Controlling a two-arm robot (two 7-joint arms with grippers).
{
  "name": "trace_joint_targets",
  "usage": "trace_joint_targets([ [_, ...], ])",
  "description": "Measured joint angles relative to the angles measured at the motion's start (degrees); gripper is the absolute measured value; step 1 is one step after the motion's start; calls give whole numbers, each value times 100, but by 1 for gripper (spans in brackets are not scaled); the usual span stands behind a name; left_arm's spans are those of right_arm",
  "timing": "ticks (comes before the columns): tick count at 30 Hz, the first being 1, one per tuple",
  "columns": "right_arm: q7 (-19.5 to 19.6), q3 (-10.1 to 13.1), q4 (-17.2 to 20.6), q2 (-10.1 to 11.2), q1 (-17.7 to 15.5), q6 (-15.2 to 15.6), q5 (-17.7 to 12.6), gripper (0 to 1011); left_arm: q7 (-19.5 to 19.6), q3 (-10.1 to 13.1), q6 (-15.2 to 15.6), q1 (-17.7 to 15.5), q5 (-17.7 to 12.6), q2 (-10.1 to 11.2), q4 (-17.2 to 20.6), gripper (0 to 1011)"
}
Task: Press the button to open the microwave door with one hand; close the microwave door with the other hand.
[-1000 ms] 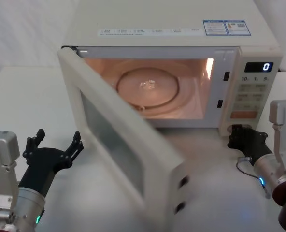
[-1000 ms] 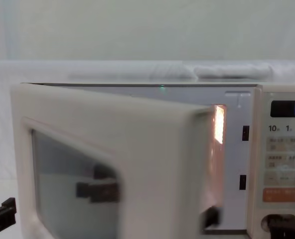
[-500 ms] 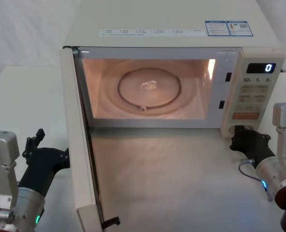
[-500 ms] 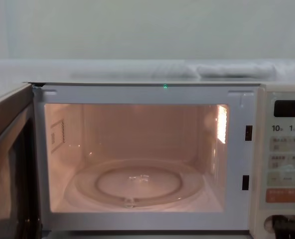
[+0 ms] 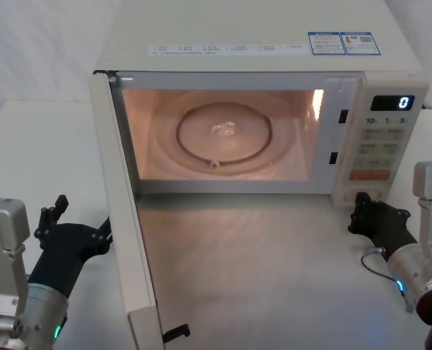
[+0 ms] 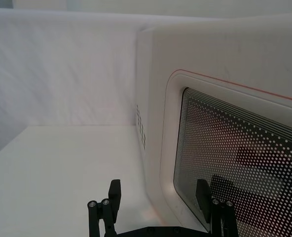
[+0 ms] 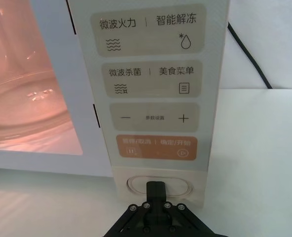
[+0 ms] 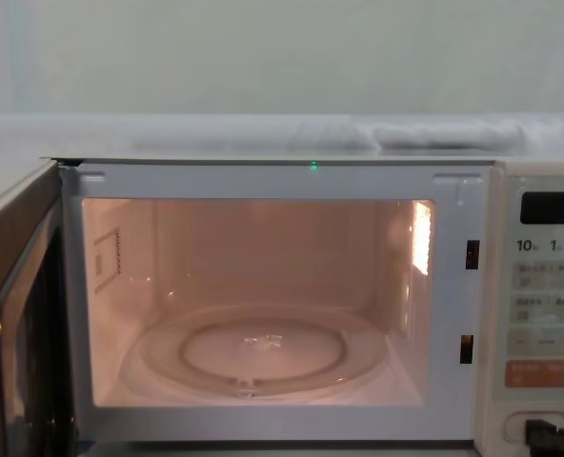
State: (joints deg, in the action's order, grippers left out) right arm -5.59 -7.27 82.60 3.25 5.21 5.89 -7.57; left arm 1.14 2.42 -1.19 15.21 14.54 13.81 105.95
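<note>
We see the microwave door [image 5: 125, 219] swung fully open. Our left end effector [image 6: 158, 210], fingers apart, sits just outside it; we should push flat on the panel. Our right end effector [image 7: 157, 190], fingers together, fronts the button [image 7: 178, 185].

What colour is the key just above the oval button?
Orange key, clearest in the right wrist view.
</note>
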Motion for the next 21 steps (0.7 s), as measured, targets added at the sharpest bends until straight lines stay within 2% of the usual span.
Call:
trace_joint_targets([
  [8, 20, -9, 204, -6, -158, 33, 19, 0, 0, 0, 0, 0, 0, 0, 0, 1001],
  [21, 6, -124, 823, 22, -546, 141, 93, 0, 0, 0, 0, 0, 0, 0, 0, 1001],
])
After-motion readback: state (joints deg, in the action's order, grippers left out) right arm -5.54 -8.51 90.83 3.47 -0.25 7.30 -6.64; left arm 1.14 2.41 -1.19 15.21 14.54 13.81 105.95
